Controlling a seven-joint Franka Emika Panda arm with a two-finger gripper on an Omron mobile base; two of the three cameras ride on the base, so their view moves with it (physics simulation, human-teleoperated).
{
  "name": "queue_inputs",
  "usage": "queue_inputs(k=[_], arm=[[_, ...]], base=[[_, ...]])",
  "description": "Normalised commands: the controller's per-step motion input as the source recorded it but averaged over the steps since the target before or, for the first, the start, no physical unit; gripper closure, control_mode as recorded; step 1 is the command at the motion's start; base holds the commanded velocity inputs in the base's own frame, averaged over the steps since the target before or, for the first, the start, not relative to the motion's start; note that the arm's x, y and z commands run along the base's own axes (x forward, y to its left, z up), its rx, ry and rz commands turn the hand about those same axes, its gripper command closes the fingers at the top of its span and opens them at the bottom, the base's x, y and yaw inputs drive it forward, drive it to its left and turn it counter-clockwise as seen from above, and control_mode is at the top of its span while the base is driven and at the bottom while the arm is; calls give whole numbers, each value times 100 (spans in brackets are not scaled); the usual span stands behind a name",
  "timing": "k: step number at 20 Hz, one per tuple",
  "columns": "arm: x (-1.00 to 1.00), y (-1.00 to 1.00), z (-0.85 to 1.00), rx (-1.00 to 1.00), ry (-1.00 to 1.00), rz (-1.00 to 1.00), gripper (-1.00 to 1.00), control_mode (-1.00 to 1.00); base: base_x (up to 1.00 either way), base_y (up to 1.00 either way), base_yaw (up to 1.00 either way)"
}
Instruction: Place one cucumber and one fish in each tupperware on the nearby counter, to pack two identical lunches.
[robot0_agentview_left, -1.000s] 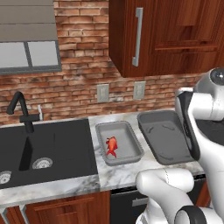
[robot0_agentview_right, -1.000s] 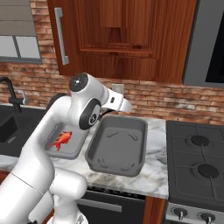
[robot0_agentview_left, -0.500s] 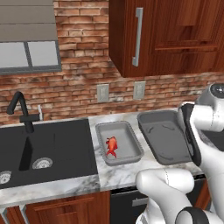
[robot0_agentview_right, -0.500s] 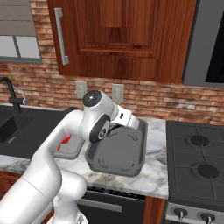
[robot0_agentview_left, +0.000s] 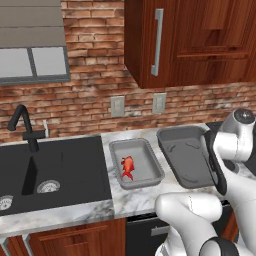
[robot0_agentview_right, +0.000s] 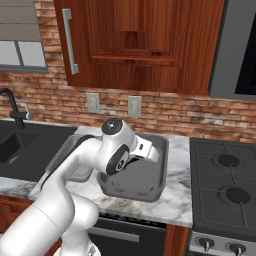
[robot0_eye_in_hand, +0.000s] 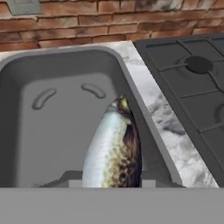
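Tool (robot0_eye_in_hand: 111, 183) clamps a fish (robot0_eye_in_hand: 113, 153) (over larger tupperware (robot0_eye_in_hand: 52, 127)).

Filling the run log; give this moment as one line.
gripper: shut on silver fish | over larger tupperware | smaller tupperware: red fish | cucumbers: none placed

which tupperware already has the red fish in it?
The smaller tub, nearest the sink; a red fish lies inside. The larger tub by the stove holds no red fish.

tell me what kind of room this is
A rendered home kitchen: a black sink with a faucet set in a marbled counter, a gas stovetop, and wooden wall cabinets over brick.
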Motion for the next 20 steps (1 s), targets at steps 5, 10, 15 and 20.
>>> queue_inputs(k=[5, 10, 15, 20], arm=[[0, 0, -37, 6, 9, 16, 100, -100], [0, 7, -12, 6, 6, 16, 100, -100], [0, 36, 0, 2, 5, 9, 100, -100], [0, 50, 0, 0, 3, 2, 100, -100]], base=[[0, 0, 0], [0, 0, 0], [0, 0, 0], [0, 0, 0]])
